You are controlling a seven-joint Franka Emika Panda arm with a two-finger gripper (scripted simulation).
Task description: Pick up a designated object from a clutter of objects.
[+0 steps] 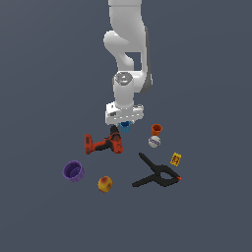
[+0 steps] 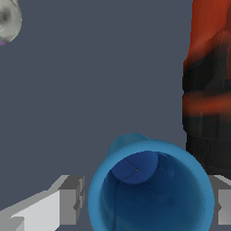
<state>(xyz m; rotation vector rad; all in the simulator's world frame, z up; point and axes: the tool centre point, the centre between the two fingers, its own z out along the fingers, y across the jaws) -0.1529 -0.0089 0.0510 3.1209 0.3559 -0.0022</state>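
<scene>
Wrist view shows tool point(image 2: 146, 205) fingers flanking blue cup point(image 2: 151, 189); contact unclear; exterior hides this.

I can read no text, brand or number anywhere. The yellow tag point(image 1: 175, 159), just beside the black clamp point(image 1: 156, 174), carries a dark mark too small and blurred for me to read.

Blue cup point(image 2: 151, 189), red-black drill point(image 1: 104, 143), possibly white-grey ball point(image 1: 154, 141)

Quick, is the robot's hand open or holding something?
Hand: open, one finger on each side of the blue cup, not squeezing it.
</scene>
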